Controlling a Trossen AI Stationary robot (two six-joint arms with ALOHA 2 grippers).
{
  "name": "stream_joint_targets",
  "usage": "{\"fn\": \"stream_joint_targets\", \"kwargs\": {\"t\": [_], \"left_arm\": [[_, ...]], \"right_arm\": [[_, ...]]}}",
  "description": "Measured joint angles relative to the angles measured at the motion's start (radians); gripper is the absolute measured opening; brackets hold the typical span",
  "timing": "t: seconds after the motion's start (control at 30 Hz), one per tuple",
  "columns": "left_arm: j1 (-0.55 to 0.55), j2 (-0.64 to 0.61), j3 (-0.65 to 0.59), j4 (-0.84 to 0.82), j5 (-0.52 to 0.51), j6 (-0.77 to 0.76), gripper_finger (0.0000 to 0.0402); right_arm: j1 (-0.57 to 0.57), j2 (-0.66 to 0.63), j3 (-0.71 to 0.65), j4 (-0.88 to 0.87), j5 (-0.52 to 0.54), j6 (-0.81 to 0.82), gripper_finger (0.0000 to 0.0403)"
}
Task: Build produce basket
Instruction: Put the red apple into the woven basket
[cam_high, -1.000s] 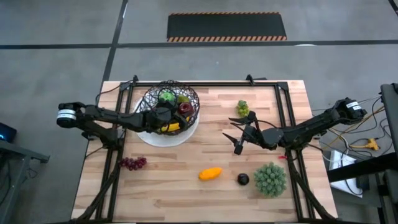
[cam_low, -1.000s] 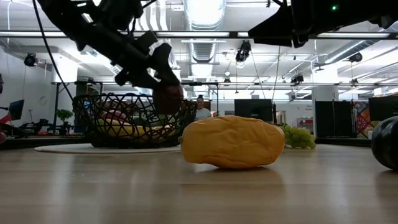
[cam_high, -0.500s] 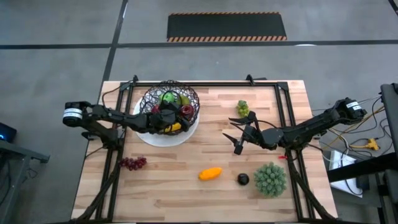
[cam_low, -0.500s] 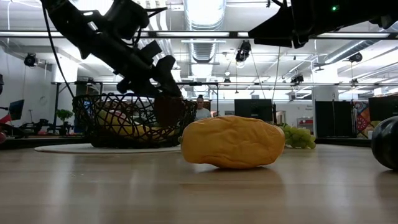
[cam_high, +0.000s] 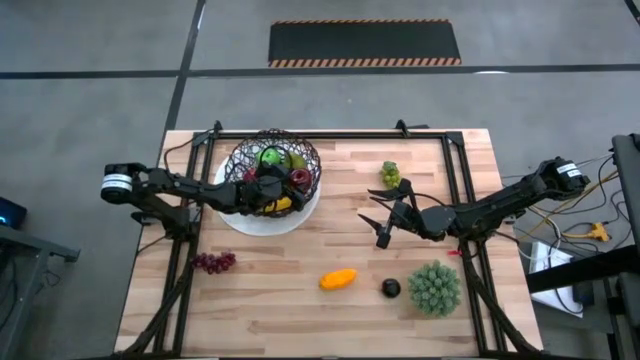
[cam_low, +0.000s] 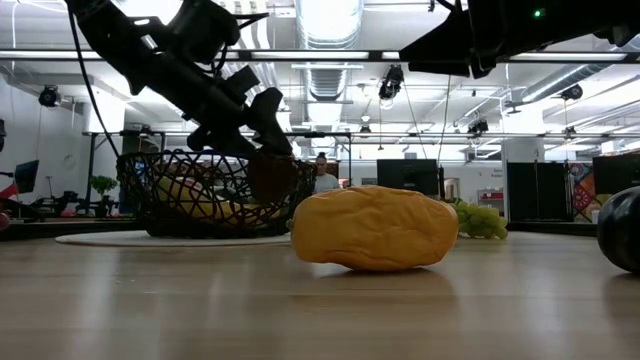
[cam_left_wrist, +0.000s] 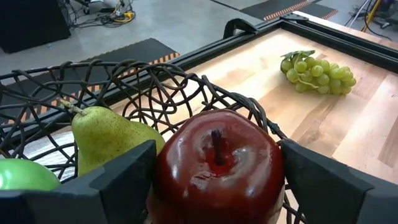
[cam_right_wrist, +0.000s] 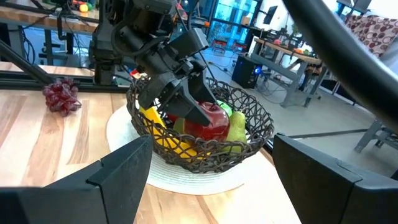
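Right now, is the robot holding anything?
No. The left hand is letting go of the red apple, inside the basket. The right hand holds nothing.

My left gripper (cam_high: 290, 180) lowers red apple (cam_left_wrist: 217, 165) from above rim down inside basket (cam_high: 243, 155), beside pear (cam_left_wrist: 102, 138); my left arm extends rightward.

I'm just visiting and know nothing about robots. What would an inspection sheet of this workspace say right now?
Surface: wooden table with a dark frame.
Job's things: wire basket on a white plate, holding a pear, green apple and banana; red apple in it, being let go. Outside: green grapes, purple grapes, orange piece, dark plum.
Clutter: spiky green ball.
Grippers: left tool opening around the red apple; right tool open, over bare wood.
Cables: bundle beside the table.
Surroundings: grey floor, striped mat.
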Motion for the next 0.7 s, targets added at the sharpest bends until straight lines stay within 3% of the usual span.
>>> {"fn": "stream_joint_targets", "kwargs": {"t": [0.2, 0.7], "left_arm": [[-0.001, -0.001, 0.0, -0.01, 0.0, 0.007, 0.0341], [0.0, -0.08, -0.001, -0.106, -0.006, 0.007, 0.0344]], "right_arm": [[0.0, 0.0, 0.0, 0.0, 0.0, 0.006, 0.0315], [0.0, 0.0, 0.0, -0.002, 0.0, 0.015, 0.0315]]}}
